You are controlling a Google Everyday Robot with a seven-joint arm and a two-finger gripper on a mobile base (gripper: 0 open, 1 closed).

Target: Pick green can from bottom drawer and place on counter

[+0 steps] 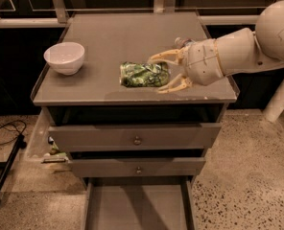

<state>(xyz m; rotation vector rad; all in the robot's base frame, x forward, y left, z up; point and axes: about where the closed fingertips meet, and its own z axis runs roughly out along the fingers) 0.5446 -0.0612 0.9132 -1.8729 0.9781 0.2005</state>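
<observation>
The green can [141, 74] lies on its side, held over the front middle of the counter [127, 30], well above its surface. My gripper [156, 74] reaches in from the right and is shut on the can's right end, one cream finger [165, 56] behind it and one in front. The bottom drawer [137, 207] is pulled out at the bottom of the view, and nothing shows inside it.
A white bowl [64, 57] stands on the counter's left side. My arm hides the counter's right part. The two upper drawers [137, 140] stand slightly open. A black cable [3, 131] lies on the floor at left and a white post [281, 99] stands at right.
</observation>
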